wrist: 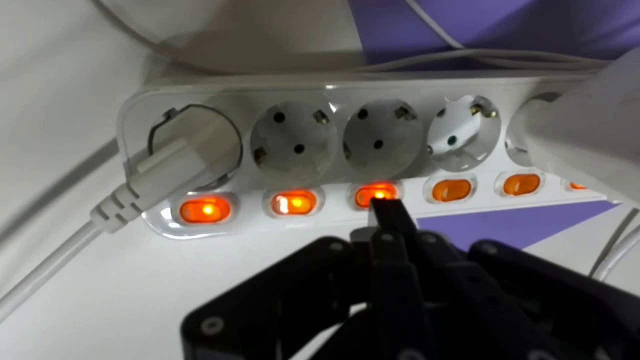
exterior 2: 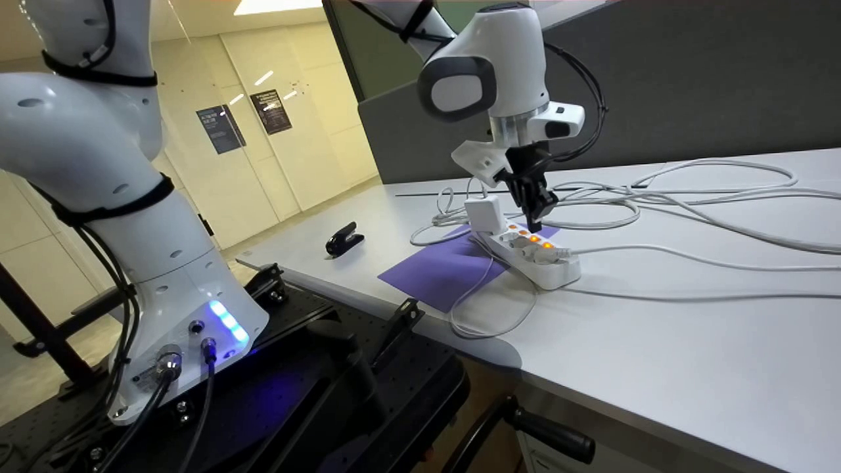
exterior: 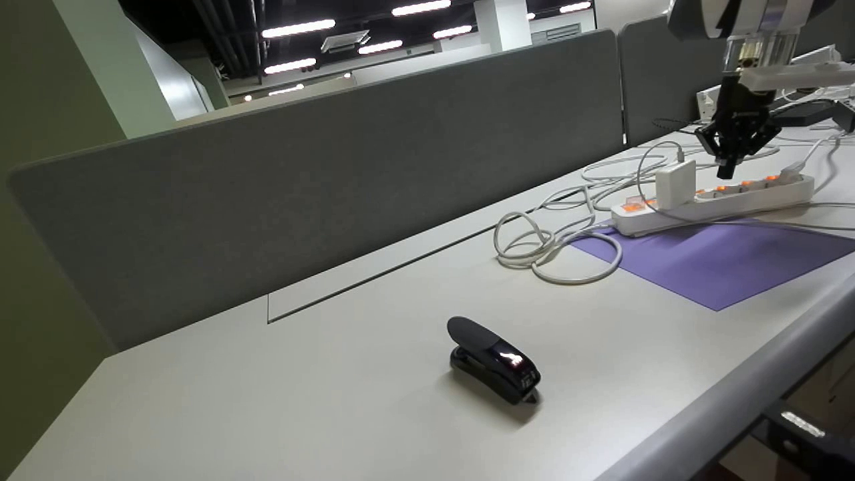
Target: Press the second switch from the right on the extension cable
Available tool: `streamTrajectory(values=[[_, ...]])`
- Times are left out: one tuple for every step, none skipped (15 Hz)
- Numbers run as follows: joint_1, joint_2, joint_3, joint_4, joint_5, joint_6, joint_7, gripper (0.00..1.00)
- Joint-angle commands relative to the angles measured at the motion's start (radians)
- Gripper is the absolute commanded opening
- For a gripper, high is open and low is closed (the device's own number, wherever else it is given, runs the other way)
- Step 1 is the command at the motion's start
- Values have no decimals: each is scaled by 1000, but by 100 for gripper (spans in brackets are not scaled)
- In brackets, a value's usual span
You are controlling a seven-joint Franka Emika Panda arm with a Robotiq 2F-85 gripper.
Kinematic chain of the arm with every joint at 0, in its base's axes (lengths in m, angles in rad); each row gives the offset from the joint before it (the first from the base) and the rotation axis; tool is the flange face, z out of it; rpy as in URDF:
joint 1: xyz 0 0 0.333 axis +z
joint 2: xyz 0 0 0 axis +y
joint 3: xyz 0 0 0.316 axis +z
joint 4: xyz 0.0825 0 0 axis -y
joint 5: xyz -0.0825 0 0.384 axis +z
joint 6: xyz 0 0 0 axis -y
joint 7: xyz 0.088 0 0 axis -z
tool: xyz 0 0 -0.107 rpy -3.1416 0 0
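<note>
The extension cable is a long white power strip, lying on the table in both exterior views (exterior: 755,200) (exterior 2: 558,276) and crossing the wrist view (wrist: 335,202). In the wrist view its left switch (wrist: 205,209), second switch (wrist: 294,202) and third switch (wrist: 375,193) glow orange. The fourth switch (wrist: 451,190) and fifth switch (wrist: 521,184) are unlit; another is partly hidden by a white adapter (wrist: 590,125). My gripper (wrist: 386,204) (exterior: 727,170) (exterior 2: 535,222) is shut and empty, pointing down. Its fingertips overlap the third switch's lower edge in the wrist view; in both exterior views they appear slightly above the strip.
A white plug (wrist: 180,160) sits in the left-end socket. The adapter stands tall on the strip (exterior: 676,184) (exterior 2: 485,215). Loose white cords (exterior: 578,267) loop around. A purple sheet (exterior: 715,267) lies under the strip. A black clip-like gadget (exterior: 494,361) lies apart.
</note>
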Motion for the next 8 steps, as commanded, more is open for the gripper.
streamTrajectory(values=[[-30,4,35,9,-18,15,16,0],[-31,5,39,9,-19,16,16,0],[-31,6,42,9,-20,19,17,0],[-32,7,45,9,-21,21,18,0],[-31,9,46,9,-23,24,21,0],[-32,11,48,9,-25,25,23,0],[-33,12,49,9,-25,25,23,0],[-33,15,48,10,-25,25,24,0]])
